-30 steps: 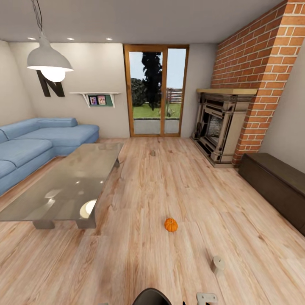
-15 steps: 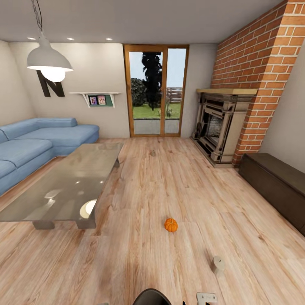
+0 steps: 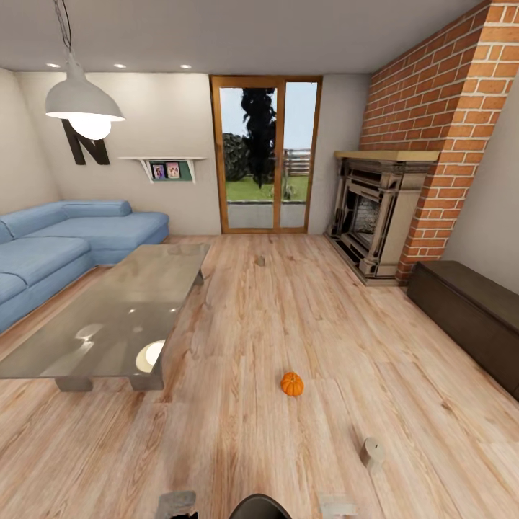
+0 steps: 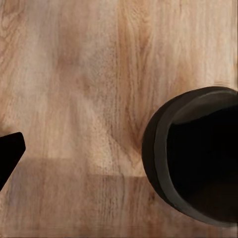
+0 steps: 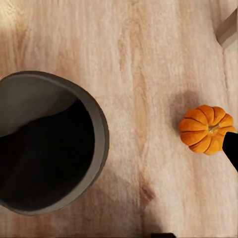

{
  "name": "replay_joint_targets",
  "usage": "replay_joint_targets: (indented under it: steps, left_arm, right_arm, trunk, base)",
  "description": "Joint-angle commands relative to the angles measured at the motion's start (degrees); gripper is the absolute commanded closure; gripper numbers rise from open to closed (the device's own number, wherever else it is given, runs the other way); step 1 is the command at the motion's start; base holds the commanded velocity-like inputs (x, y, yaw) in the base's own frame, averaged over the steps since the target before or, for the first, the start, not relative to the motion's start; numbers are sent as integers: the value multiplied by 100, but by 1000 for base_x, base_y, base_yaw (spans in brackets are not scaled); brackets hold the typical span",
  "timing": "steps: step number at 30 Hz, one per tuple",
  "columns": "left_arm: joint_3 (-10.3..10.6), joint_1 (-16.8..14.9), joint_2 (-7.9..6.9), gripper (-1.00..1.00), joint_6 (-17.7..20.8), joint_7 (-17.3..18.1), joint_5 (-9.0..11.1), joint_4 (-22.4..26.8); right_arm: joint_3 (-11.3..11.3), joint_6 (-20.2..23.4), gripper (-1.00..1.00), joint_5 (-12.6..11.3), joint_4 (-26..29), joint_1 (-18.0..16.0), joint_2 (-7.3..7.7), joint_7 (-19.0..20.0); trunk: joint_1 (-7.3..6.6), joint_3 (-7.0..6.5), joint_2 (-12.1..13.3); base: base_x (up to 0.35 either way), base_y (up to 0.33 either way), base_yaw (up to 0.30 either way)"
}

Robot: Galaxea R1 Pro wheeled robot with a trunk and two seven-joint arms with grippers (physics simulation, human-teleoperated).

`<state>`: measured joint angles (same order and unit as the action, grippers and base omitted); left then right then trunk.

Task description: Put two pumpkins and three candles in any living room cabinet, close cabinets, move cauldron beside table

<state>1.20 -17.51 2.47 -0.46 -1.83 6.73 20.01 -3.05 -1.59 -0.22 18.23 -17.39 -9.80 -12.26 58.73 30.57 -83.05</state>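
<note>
One orange pumpkin sits on the wooden floor, also showing in the right wrist view as the pumpkin. A grey-beige candle stands nearer to me, to its right. The black cauldron is at my feet, between both arms, and shows as the cauldron and the cauldron. My left gripper's dark fingertip hangs over bare floor beside it. My right gripper's fingertip overlaps the pumpkin's edge from above. Both grippers hold nothing. The glass table is left, the dark cabinet right, its fronts shut.
A blue sofa wraps behind the table. A brick fireplace stands past the cabinet, and a glass door is in the far wall. A pendant lamp hangs at upper left. Wide open floor lies between table and cabinet.
A grey part of my left arm has come into the head view's bottom edge. The right arm's grey part has slid left and slightly higher. Pumpkin, candle and cauldron stay put.
</note>
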Motion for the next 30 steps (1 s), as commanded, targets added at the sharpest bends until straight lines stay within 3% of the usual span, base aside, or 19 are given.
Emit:
replay_joint_targets:
  steps: [1,3,7,10,11,15,24,30]
  left_arm:
    - [15,-131,53,-100,512,-16,56,73]
    - [14,-405,129,-100,1065,-16,59,146]
    - [-5,-645,185,-100,1351,-21,138,120]
    - [-18,-672,184,-100,1188,-7,245,87]
    - [-15,-678,188,-100,977,4,378,80]
    - [5,-681,196,-100,694,31,591,74]
    - [18,-675,199,-100,614,42,653,73]
    - [22,-675,195,-100,624,50,662,73]
  right_arm:
    - [-77,171,-100,-7,-13,-131,-20,-119]
    - [-128,406,-100,-19,-50,-389,-20,-210]
    - [-161,651,-100,-39,-78,-636,-20,-267]
    - [-172,702,-100,-45,-104,-670,-20,-275]
    - [-176,713,-100,-47,-111,-678,-20,-270]
    - [-182,719,-100,-54,-128,-685,-20,-238]
    - [-187,657,-100,-57,-284,-686,-20,-70]
    - [-187,643,-100,-56,-304,-687,-20,239]
  trunk:
    - [0,7,-3]
    - [0,7,-3]
    - [0,7,-3]
    - [0,7,-3]
    - [0,7,-3]
    - [0,7,-3]
    - [0,7,-3]
    - [131,114,-244]
  base:
    - [0,0,0]
    - [0,0,0]
    - [0,0,0]
    - [0,0,0]
    - [0,0,0]
    - [0,0,0]
    - [0,0,0]
    - [0,0,0]
